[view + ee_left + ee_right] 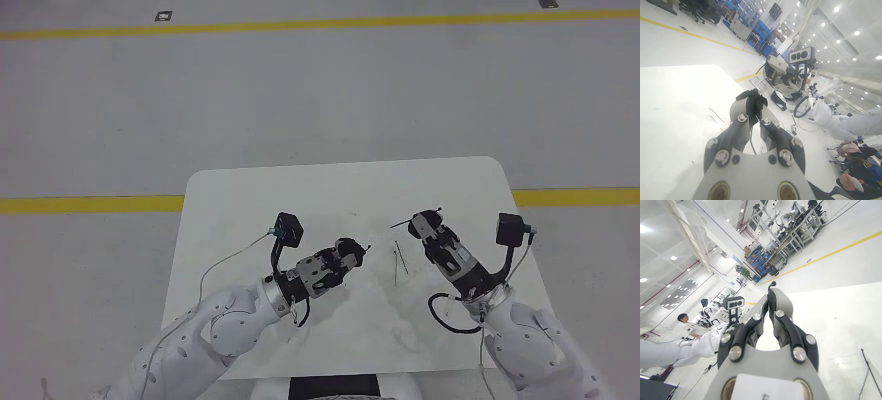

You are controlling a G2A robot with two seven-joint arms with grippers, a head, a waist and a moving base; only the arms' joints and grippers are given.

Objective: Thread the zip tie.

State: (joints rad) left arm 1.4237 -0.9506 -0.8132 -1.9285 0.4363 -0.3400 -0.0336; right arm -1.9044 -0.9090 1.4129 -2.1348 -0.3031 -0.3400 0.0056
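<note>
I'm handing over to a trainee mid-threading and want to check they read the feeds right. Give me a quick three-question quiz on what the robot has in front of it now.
1. True or false: the right gripper is open and holds nothing.
2. Where do the loose zip ties lie? A) on the table, between the two grippers; B) on the floor; C) in a tray.
3. Fill in: the left gripper is ___ on a black zip tie.

Key
1. False: it is shut on a second zip tie, whose head pokes past the fingertips.
2. A.
3. Shut.
</note>
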